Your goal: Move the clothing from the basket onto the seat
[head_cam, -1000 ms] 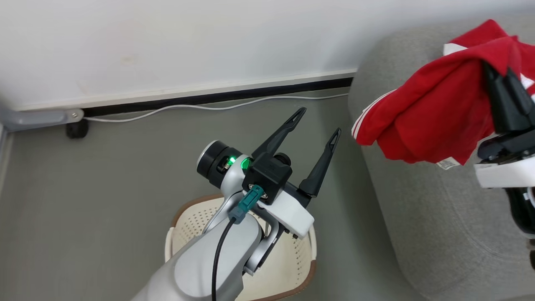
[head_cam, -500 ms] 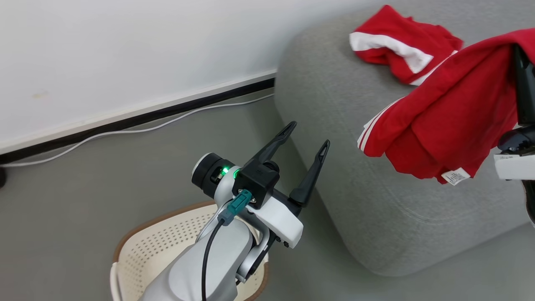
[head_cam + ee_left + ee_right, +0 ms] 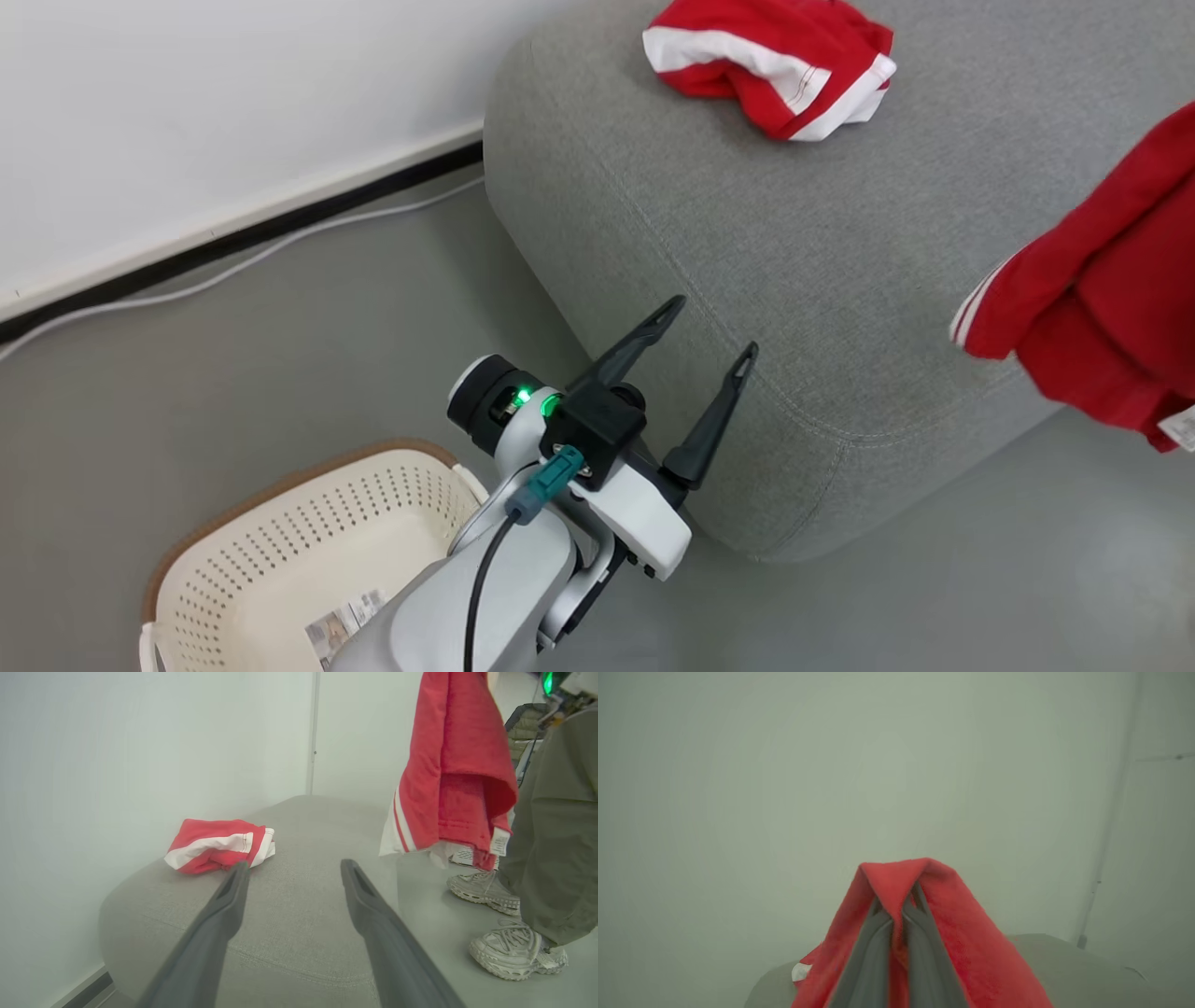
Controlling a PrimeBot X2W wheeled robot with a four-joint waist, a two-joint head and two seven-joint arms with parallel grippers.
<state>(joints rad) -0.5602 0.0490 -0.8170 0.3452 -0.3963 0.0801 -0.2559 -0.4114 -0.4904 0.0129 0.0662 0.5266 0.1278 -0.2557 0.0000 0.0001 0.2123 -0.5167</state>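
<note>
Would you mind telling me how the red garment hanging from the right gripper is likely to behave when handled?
Probably floppy: the red garment drapes in loose folds from the shut right gripper. Likely light, since one small pinch carries it. Released on the seat, it would probably slump into a heap like the crumpled garment there.

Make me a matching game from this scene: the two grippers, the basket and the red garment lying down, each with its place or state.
1 left gripper
2 right gripper
3 basket
4 crumpled garment

A lying on the seat
B open, empty
C on the floor, paper label inside
D shut on the hanging garment

Pairs: 1-B, 2-D, 3-C, 4-A
</note>
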